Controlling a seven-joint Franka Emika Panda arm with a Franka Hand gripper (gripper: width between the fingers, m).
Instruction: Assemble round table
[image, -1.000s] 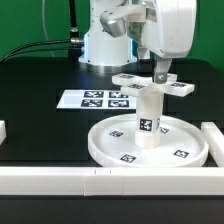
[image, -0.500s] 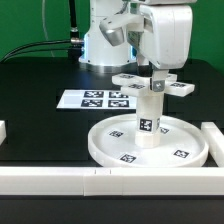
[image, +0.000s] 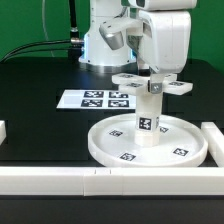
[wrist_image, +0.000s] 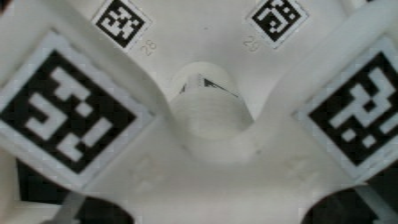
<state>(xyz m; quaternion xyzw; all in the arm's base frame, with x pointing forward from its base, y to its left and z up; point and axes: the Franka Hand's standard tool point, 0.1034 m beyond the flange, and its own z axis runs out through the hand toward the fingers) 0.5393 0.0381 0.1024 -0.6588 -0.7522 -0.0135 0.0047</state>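
Observation:
The large round rimmed disc (image: 100, 150) lies flat on the black table at the front. The short thick cylinder leg (image: 148, 120) stands upright in its middle. The cross-shaped foot (image: 178, 86) sits level on top of the leg. My gripper (image: 155, 80) comes straight down onto the foot's centre and is closing on it. In the wrist view the foot (wrist_image: 196, 110) fills the picture, with tagged arms spreading to the left and right. My fingertips show only as dark corners at the edge.
The marker board (image: 100, 99) lies on the table behind the disc, toward the exterior view's left. Long white bars edge the table at the front (image: 100, 180) and the exterior view's right (image: 212, 135). The robot base (image: 100, 45) stands at the back.
My hand has moved down a little and the foot has stayed in place on top of the leg. The disc and the leg have stayed in place.

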